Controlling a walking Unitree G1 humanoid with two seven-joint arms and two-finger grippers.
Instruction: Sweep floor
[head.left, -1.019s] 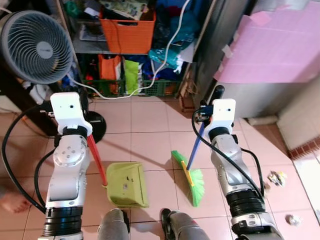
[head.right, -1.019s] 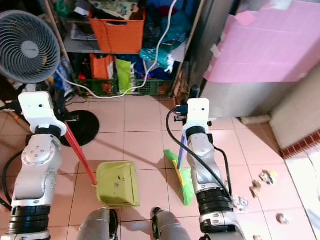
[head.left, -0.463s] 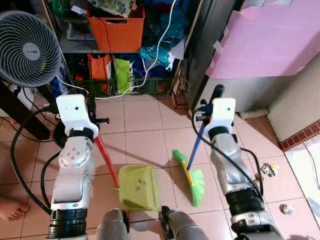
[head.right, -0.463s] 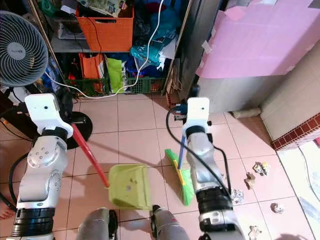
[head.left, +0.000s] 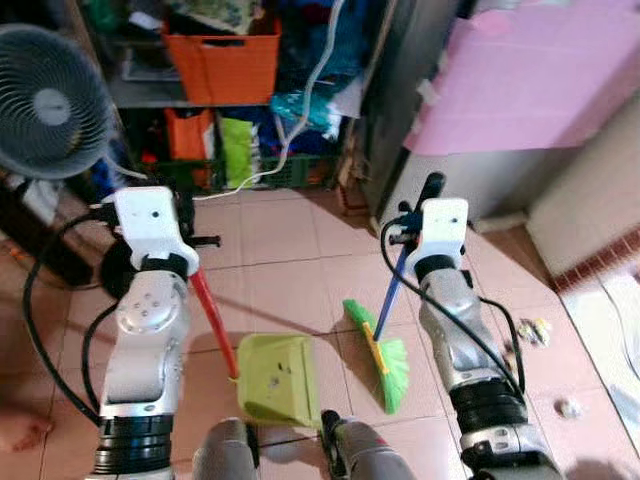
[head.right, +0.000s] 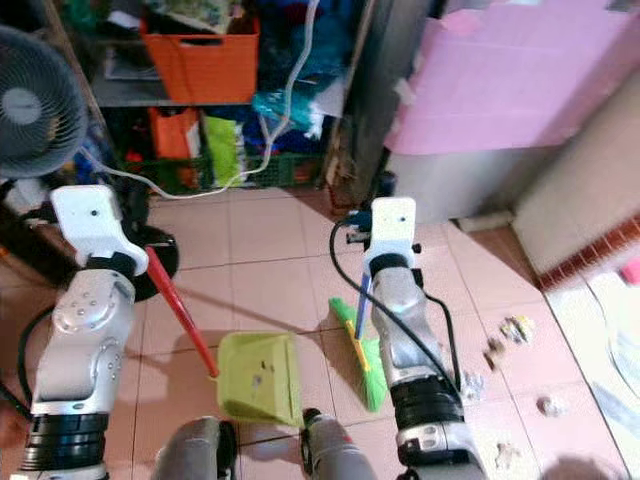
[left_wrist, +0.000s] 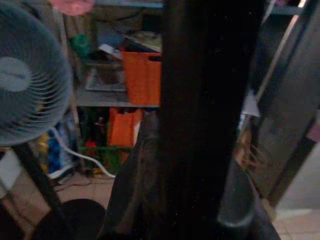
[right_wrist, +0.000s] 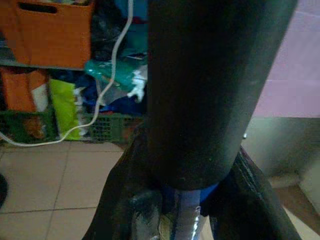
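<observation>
Sweeping should go well if the right hand (head.left: 432, 188), clenched on the blue-handled green broom (head.left: 385, 352), drags crumpled paper scraps (head.right: 497, 352) toward the red-handled green plastic dustpan (head.left: 274, 378), held flat beside the broom by the clenched left hand (head.left: 183, 214).

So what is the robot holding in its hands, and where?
Left gripper: the green plastic dustpan, by its red stick. Right gripper: the green-bristled broom, near the top of its blue handle.
</observation>
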